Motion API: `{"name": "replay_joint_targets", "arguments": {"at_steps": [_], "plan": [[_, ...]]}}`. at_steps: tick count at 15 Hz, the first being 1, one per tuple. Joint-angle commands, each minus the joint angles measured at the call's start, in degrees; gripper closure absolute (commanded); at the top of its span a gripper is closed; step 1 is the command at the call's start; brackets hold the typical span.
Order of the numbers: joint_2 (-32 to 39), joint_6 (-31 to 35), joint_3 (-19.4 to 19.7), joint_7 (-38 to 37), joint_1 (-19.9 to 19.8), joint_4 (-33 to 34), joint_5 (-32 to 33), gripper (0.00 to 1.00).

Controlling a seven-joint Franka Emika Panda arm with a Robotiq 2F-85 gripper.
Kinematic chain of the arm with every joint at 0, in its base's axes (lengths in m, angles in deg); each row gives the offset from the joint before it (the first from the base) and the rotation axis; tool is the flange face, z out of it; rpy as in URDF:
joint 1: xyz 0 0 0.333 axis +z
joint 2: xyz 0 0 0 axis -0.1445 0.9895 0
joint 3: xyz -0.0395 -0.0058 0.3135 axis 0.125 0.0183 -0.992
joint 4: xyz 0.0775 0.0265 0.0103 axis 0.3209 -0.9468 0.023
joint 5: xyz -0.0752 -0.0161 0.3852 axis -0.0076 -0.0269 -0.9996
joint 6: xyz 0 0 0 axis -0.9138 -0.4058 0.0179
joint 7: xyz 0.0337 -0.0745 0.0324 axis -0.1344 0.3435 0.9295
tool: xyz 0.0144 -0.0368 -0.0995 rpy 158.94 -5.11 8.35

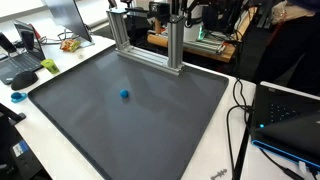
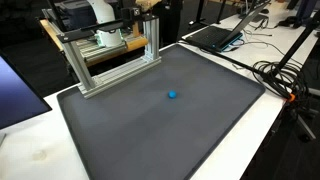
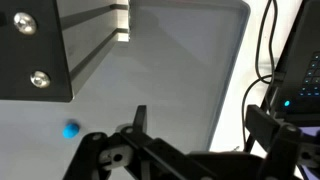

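Two fingers (image 3: 140,118) of the gripper (image 3: 200,122) stand spread wide with nothing between them, and in the wrist view we see them above the gray mat (image 3: 170,70). We find the small blue ball (image 3: 70,130) lying on the mat, off to one side and clear of the fingers. In both exterior views the ball (image 1: 124,95) (image 2: 172,96) rests near the mat's middle. An aluminium frame (image 2: 110,60) stands at the mat's far edge, and a laptop (image 2: 215,38) sits beyond the mat.

Both exterior views look down on the grey mat (image 1: 100,120); wrist view nearer.
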Motion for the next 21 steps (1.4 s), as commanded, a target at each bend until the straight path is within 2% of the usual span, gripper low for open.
{"name": "replay_joint_targets", "arguments": {"at_steps": [1,10,13,21], "plan": [[0.1,-0.1,0.7,-0.3,0.7,0.1,0.4,0.00],[0.1,-0.1,0.7,-0.3,0.7,0.1,0.4,0.00],[0.4,-3.6,0.7,-2.7,-1.5,1.2,3.5,0.00],[-1.5,-13.4,6.6,-0.4,-4.7,6.0,3.7,0.00]]}}
